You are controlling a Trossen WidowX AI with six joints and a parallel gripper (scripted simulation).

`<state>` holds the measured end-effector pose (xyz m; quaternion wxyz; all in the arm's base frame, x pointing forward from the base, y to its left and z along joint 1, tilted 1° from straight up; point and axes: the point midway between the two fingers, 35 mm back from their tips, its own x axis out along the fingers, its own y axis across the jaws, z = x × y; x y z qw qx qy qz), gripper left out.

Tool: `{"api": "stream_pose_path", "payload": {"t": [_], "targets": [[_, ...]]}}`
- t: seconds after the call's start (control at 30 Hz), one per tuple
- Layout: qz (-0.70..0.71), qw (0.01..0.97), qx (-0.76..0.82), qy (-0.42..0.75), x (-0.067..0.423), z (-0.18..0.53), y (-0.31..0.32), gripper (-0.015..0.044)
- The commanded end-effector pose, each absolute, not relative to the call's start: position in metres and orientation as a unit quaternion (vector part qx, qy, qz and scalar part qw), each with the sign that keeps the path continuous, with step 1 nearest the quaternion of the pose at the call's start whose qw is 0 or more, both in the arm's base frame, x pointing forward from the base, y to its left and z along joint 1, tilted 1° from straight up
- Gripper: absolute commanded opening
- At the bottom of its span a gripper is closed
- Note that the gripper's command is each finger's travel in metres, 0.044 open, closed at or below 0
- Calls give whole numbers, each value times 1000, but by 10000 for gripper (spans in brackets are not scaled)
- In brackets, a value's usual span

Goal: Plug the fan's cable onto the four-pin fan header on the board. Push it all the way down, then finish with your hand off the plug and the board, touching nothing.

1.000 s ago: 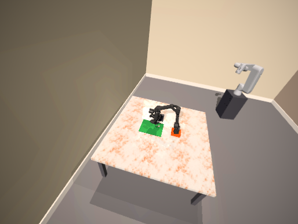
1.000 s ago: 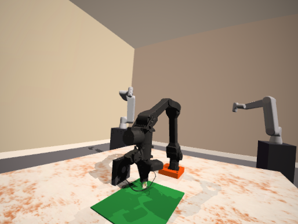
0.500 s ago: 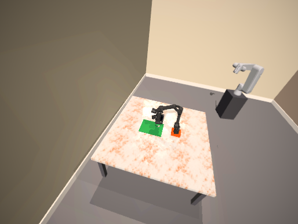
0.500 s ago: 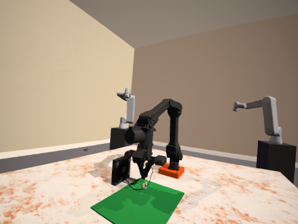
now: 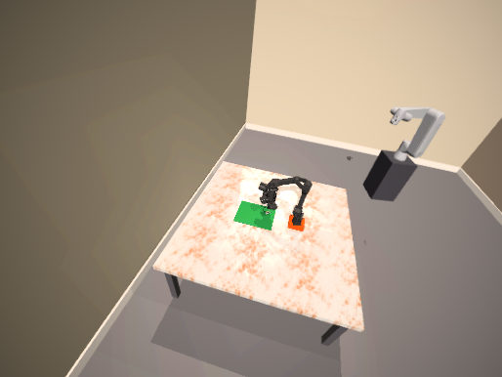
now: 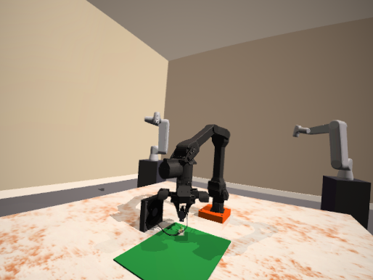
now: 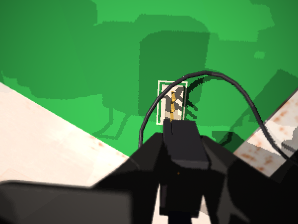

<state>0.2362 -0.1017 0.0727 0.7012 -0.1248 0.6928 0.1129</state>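
My gripper (image 6: 181,217) (image 7: 186,156) is shut on the fan plug, a small black block (image 7: 185,137). It holds the plug above the board, just on the near side of the header in the wrist view. The green board (image 5: 246,217) (image 6: 160,259) (image 7: 45,60) lies flat on the table. The four-pin header (image 6: 181,231) (image 7: 172,102) is pale with gold pins inside a white outline; the plug hides its near end in the wrist view. The black cable (image 6: 170,234) (image 7: 207,73) loops over the header. The black fan (image 6: 152,215) stands upright beside the board.
The arm's orange base (image 5: 296,226) (image 6: 214,215) stands on the marbled table (image 5: 215,249) (image 6: 297,246) beside the board. Two grey arms on dark pedestals stand beyond the table in the exterior view.
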Motion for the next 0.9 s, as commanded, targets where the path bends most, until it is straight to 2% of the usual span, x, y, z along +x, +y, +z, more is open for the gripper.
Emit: {"api": "stream_pose_path", "payload": {"t": [0.0,0.87], "targets": [[122,700,-132,691,234,71,-101,0],[121,700,-131,691,243,71,-98,0]]}}
